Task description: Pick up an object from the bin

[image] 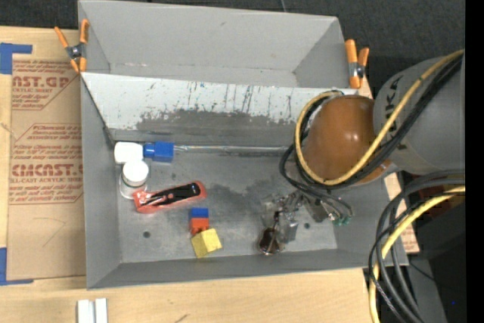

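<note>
Gripper (274, 232) low at bin (204, 49) floor, near front wall; open or closed unclear. Yellow block (206, 242) well apart.

Our grey bin (227, 41): near its left wall a blue-capped white bottle (130, 153), red tool (168, 197), orange block (199, 217), yellow block (206, 242).

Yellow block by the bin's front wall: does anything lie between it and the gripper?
Nothing visible does. Bare bin floor separates the gripper from the yellow block; the orange-and-blue block sits above it in the view, off that line.
</note>
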{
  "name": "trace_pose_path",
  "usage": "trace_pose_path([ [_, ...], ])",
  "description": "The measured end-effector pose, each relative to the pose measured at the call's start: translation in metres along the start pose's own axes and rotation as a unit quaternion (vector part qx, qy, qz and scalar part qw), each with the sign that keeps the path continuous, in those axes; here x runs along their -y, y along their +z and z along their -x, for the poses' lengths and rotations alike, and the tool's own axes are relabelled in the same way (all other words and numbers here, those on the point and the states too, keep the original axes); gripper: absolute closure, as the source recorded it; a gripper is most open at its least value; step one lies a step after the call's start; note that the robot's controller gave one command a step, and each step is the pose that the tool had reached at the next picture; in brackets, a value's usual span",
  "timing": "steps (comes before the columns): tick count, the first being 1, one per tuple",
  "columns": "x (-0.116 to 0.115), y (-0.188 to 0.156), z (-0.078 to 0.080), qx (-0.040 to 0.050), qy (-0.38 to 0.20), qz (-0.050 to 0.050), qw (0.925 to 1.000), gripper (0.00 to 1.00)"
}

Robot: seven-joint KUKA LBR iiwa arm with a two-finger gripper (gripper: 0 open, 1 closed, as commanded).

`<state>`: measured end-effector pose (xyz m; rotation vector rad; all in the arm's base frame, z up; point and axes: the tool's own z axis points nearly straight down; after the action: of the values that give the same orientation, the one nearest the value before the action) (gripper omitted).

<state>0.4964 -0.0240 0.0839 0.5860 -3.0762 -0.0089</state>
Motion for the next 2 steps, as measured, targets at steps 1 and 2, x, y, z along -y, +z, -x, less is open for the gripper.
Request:
trace_pose_path([
  [1, 0.0, 0.0, 0.0, 0.0, 0.0, 0.0, 1.0, 1.0],
  [2, 0.007, -0.05, -0.006, -0.0028, -0.007, 0.002, 1.0, 1.0],
])
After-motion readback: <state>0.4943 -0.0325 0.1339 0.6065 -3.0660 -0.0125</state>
